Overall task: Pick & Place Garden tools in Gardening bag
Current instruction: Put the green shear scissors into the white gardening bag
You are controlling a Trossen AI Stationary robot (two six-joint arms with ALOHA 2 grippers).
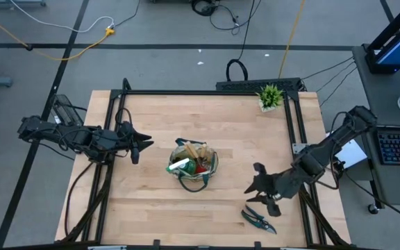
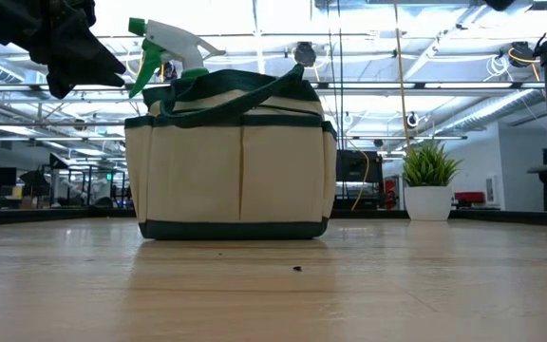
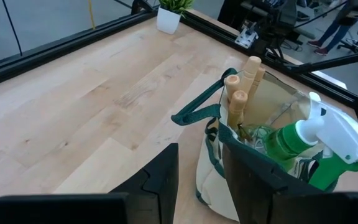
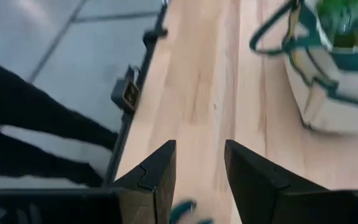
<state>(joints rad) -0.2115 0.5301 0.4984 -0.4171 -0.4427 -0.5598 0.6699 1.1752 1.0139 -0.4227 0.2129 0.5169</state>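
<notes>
A: At table's left edge, left gripper [image 1: 143, 147] hangs w/ fingers parted, nothing between them, just beside the gardening bag [image 1: 194, 165].
B: Bag's at centre?
A: Yes, upright, wooden handles [image 3: 242, 87] & spray bottle [image 3: 316, 140] sticking up. Right gripper [image 1: 253, 186] parted, empty, near pruning shears [image 1: 258, 219] lying w/ long axis diagonal, toward front right.
</notes>
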